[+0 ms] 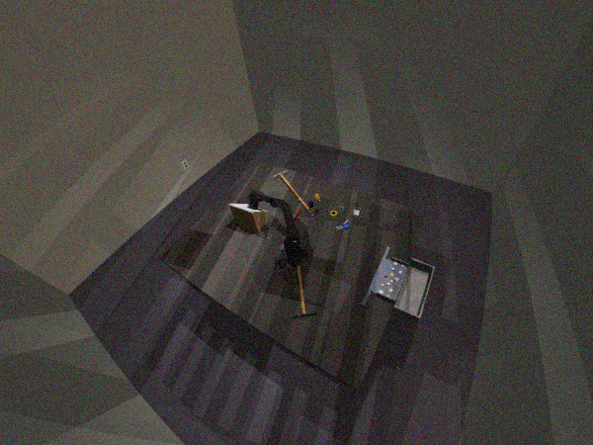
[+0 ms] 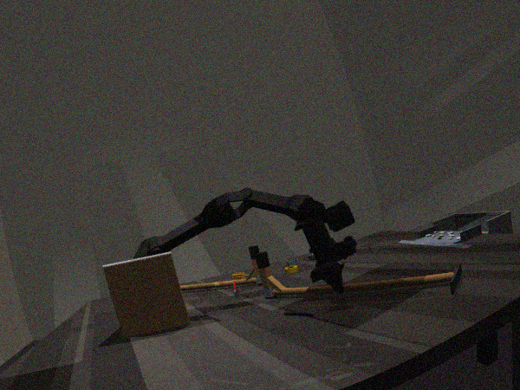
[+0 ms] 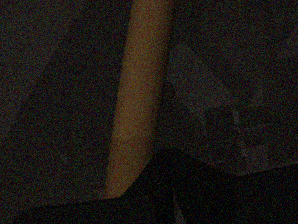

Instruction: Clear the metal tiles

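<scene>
The long scraper (image 1: 301, 292) (image 2: 394, 282) has a pale wooden handle, a dark blade (image 1: 303, 314) (image 2: 455, 279) toward the table's front right, and a bend at its other end. My gripper (image 2: 339, 287) (image 3: 166, 157) is shut, low at the middle of the handle. In the wrist view the handle (image 3: 140, 75) runs left of the fingertips and is partly hidden by them; whether they touch is unclear. Several small tiles (image 1: 391, 274) (image 2: 441, 236), mostly pale, lie scattered on the blue-grey steel plate (image 1: 384, 272) (image 2: 412, 242). The catch box (image 1: 427, 292) adjoins its far end.
A second wooden-handled tool (image 1: 293, 188) lies behind my arm. A brown block (image 1: 247, 218) (image 2: 147, 299) stands near the arm's base. A yellow ring (image 1: 333, 213), a blue item (image 1: 345, 226), a red item (image 1: 297, 213) and a white piece (image 1: 356, 212) lie toward the back.
</scene>
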Available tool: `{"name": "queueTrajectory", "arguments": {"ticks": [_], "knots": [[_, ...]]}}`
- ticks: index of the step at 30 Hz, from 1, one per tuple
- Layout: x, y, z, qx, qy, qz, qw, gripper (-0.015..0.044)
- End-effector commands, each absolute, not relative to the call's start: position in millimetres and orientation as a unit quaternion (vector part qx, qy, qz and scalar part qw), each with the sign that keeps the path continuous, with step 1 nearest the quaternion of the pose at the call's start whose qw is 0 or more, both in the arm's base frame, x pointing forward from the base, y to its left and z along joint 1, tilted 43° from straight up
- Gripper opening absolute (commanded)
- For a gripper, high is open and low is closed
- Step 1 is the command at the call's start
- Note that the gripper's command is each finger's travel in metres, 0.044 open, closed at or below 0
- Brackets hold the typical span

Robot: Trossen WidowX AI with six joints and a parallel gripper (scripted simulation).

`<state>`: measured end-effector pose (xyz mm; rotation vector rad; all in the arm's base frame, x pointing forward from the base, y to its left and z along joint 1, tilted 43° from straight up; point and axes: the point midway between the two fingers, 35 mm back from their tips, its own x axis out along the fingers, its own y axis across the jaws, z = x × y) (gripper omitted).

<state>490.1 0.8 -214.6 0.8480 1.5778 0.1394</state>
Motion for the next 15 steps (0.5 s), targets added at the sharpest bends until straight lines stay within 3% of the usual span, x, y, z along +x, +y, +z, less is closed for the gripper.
{"name": "queueTrajectory", "arguments": {"ticks": [1,15], "knots": [[490.9,-3.4,-210.9,0.369,0.686,0.061,0.624,0.0000],[499.8,-39.0,-172.6,0.361,0.675,0.070,0.640,0.0000]]}}
